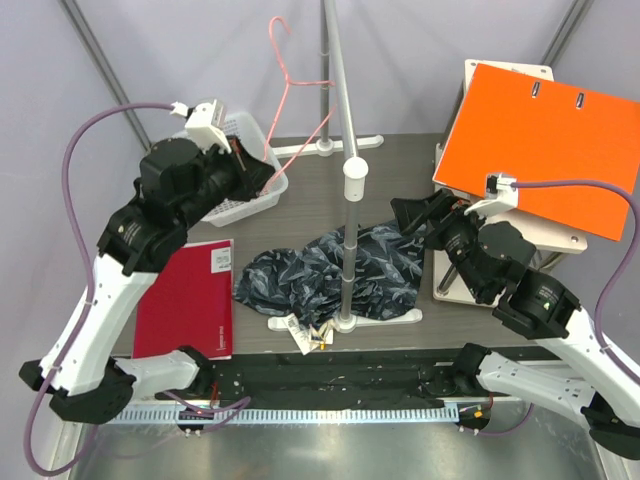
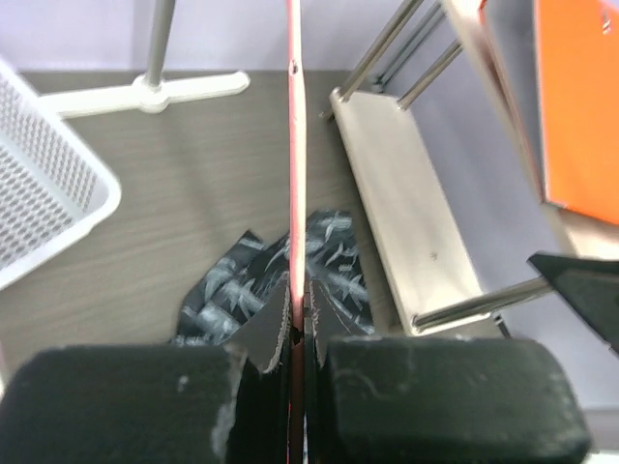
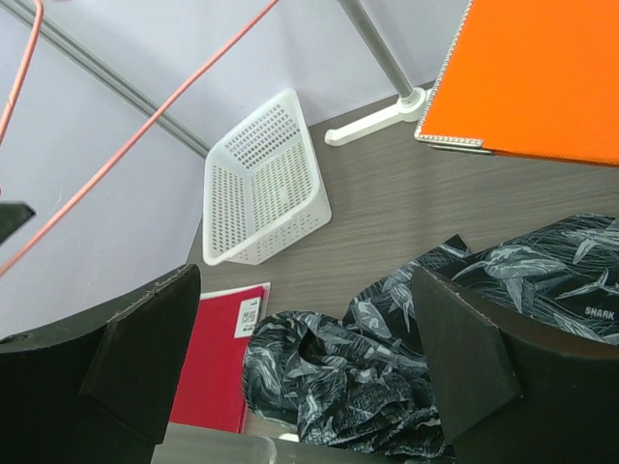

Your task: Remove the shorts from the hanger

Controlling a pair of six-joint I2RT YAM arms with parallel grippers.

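The shorts (image 1: 330, 268) lie crumpled on the table, dark with a pale leafy print, their paper tags (image 1: 310, 336) at the near edge. They are off the hanger (image 1: 284, 62), a thin pink wire held up in the air at the back left, with its hook against the wall. My left gripper (image 1: 250, 165) is shut on the hanger's lower wire. In the left wrist view the wire (image 2: 295, 145) runs straight up from between the closed fingers (image 2: 387, 387), with the shorts (image 2: 334, 261) far below. My right gripper (image 1: 412, 215) is open and empty above the shorts (image 3: 387, 367).
A grey rail pole (image 1: 345, 200) on a white stand rises through the middle, over the shorts. A white basket (image 1: 262, 195) sits back left and a red notebook (image 1: 185, 300) front left. An orange binder (image 1: 540, 140) lies on a pale wooden rack (image 1: 450, 285) at the right.
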